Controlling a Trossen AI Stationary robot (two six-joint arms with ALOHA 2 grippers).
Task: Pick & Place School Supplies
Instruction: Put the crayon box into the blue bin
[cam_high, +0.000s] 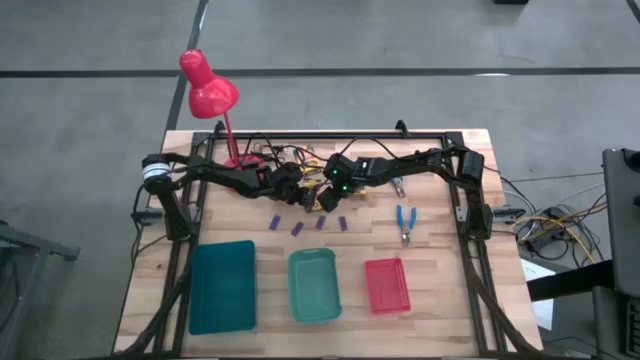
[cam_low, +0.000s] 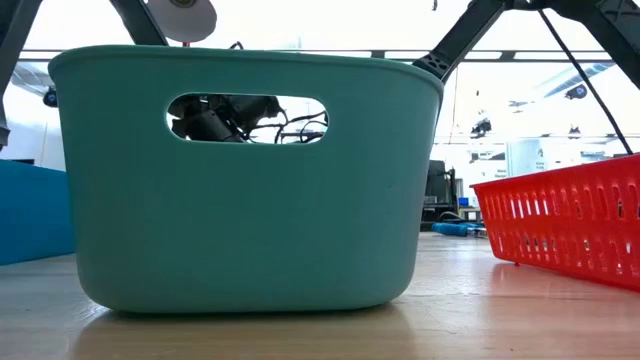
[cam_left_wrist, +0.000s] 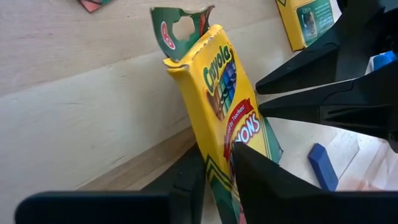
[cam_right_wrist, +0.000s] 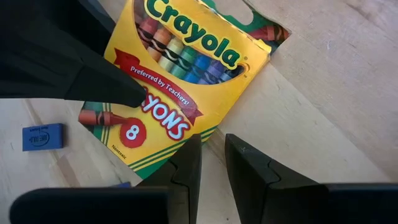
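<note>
Counter (cam_high: 440, 290) from above: both arms meet at the far middle, near the red lamp (cam_high: 208, 88). Left pincer (cam_high: 290, 190) and right pincer (cam_high: 335, 185) crowd together among wires; crayon boxes are mostly hidden there. Four purple blocks (cam_high: 308, 224) lie in a row on open wood in front of them, blue-handled pliers (cam_high: 405, 222) to the right, well apart. Three trays line the near edge: blue tray (cam_high: 222, 285), teal tray (cam_high: 314, 285), red tray (cam_high: 387, 284), with bare wood gaps between.

Low view: the teal tray's wall fills the frame; red tray at right; arm parts show through the handle slot.

Left wrist view: left pincer clenched on a tilted crayon box (cam_left_wrist: 227, 112), flap open. A second box (cam_left_wrist: 305, 22) lies beyond; a blue eraser (cam_left_wrist: 323, 167) is near.

Right wrist view: right pincer (cam_right_wrist: 212, 162) nearly closed, empty, at a box's lower edge.
</note>
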